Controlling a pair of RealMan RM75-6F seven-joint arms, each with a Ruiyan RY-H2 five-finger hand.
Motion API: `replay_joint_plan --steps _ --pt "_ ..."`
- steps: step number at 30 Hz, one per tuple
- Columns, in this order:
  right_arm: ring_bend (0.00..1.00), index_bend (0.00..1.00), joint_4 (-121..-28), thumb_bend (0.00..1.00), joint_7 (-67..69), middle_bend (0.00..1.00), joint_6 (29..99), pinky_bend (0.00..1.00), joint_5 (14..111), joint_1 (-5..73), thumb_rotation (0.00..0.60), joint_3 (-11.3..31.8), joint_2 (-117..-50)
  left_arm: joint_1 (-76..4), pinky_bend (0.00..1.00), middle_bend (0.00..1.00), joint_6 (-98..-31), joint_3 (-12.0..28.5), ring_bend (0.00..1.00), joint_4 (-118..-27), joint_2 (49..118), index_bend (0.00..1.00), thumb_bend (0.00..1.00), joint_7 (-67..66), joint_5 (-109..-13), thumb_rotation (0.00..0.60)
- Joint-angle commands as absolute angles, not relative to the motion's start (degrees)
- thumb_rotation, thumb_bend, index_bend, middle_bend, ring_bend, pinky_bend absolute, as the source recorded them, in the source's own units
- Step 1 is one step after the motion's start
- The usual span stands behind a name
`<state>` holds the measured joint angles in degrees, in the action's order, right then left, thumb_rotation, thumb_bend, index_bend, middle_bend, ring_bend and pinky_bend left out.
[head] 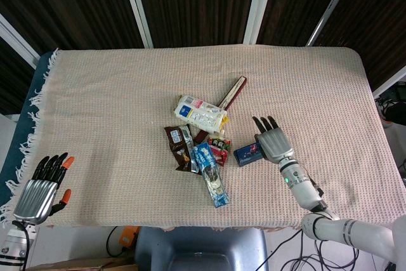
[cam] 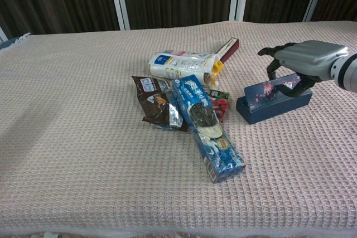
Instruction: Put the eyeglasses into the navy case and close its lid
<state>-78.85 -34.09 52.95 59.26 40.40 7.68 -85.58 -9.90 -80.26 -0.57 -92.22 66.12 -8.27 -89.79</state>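
The navy case (head: 246,154) with a floral lid lies right of the snack pile, and its lid is still partly raised from the base (cam: 269,107). My right hand (head: 274,145) lies over the case's right end. In the chest view the right hand (cam: 304,59) curls its fingers over the far side of the lid and the thumb sits against the near side, so it grips the case. No eyeglasses show in either view. My left hand (head: 44,185) hangs off the table's front left corner, fingers apart and holding nothing.
A pile of snacks lies left of the case: a long blue box (cam: 207,126), a white packet (cam: 181,64), a brown wrapper (cam: 153,101), a red packet (cam: 218,103) and a dark red stick box (head: 232,93). The beige cloth (head: 114,106) covers the table.
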Motion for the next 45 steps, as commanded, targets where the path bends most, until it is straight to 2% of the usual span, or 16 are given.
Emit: replay_joint_plan --steps 1,5,11,13,14,18,20,23,26,29,36,38,42,45 --pt "0.00 0.71 -78.1 0.63 -34.6 0.09 52.7 0.00 58.5 40.9 0.600 7.8 -86.2 -10.0 0.05 0.00 -80.1 -0.6 0.00 -92.3 66.1 0.00 0.42 -8.4 -89.7 0.600" --pt "0.00 0.68 -76.8 0.63 -34.9 0.09 52.3 0.00 57.4 41.4 0.600 8.0 -87.0 -10.0 0.05 0.00 -79.9 -0.5 0.00 -92.3 66.1 0.00 0.42 -8.5 -89.5 0.600" --pt "0.00 0.51 -74.0 0.63 -35.4 0.09 52.4 0.00 56.7 42.2 0.600 8.3 -88.6 -10.0 0.05 0.00 -79.9 -0.6 0.00 -92.5 66.0 0.00 0.42 -8.7 -89.5 0.600" --pt "0.00 0.48 -72.6 0.63 -35.2 0.09 52.2 0.00 56.0 42.7 0.600 8.9 -89.4 -10.0 0.05 0.00 -79.9 -0.7 0.00 -92.5 66.0 0.00 0.42 -8.7 -89.6 0.600" --pt "0.00 0.47 -72.0 0.62 -35.3 0.09 52.2 0.00 55.7 42.9 0.600 9.2 -89.7 -10.0 0.05 0.00 -79.9 -0.7 0.00 -92.5 66.0 0.00 0.42 -8.7 -89.6 0.600" --pt "0.00 0.44 -69.6 0.45 -36.0 0.08 52.6 0.00 54.2 43.9 0.600 10.5 -90.8 -9.9 0.05 0.00 -80.1 -0.8 0.00 -92.5 66.0 0.00 0.42 -8.5 -89.8 0.600" --pt "0.00 0.43 -69.4 0.41 -36.1 0.08 52.6 0.00 53.6 44.1 0.600 10.8 -90.9 -10.0 0.05 0.00 -80.1 -0.7 0.00 -92.4 66.0 0.00 0.42 -8.4 -89.8 0.600" --pt "0.00 0.42 -70.0 0.41 -35.6 0.07 53.6 0.00 53.9 43.8 0.600 11.0 -90.4 -9.9 0.05 0.00 -80.3 -0.7 0.00 -92.4 66.0 0.00 0.43 -8.4 -89.9 0.600" --pt "0.00 0.40 -73.1 0.40 -33.3 0.07 57.2 0.00 56.4 41.9 0.600 10.9 -88.2 -9.8 0.05 0.00 -80.8 -0.7 0.00 -92.3 65.9 0.00 0.43 -7.9 -90.3 0.600" --pt "0.00 0.36 -79.8 0.40 -29.6 0.06 64.0 0.00 61.8 37.5 0.600 9.2 -83.4 -9.7 0.05 0.00 -81.4 -0.6 0.00 -91.9 66.0 0.00 0.42 -7.2 -90.7 0.600" --pt "0.00 0.19 -96.8 0.38 -22.7 0.00 78.9 0.00 73.5 23.4 0.600 -0.3 -67.6 -9.2 0.04 0.00 -84.1 -0.6 0.00 -90.5 66.6 0.00 0.42 -5.9 -92.8 0.600" --pt "0.00 0.18 -98.1 0.37 -20.8 0.00 82.3 0.00 76.1 19.8 0.600 -2.7 -65.1 -9.0 0.04 0.00 -84.9 -0.5 0.00 -90.2 66.8 0.00 0.42 -5.8 -93.2 0.600" --pt "0.00 0.15 -98.2 0.37 -20.0 0.00 83.9 0.00 77.1 18.2 0.600 -3.7 -64.4 -8.9 0.04 0.00 -85.2 -0.5 0.00 -90.1 66.9 0.00 0.42 -5.9 -93.4 0.600" --pt "0.00 0.12 -96.6 0.37 -14.9 0.00 90.5 0.00 80.6 12.7 0.600 -5.7 -63.9 -8.7 0.03 0.00 -86.0 -0.4 0.00 -89.7 67.5 0.00 0.42 -6.5 -93.9 0.600"
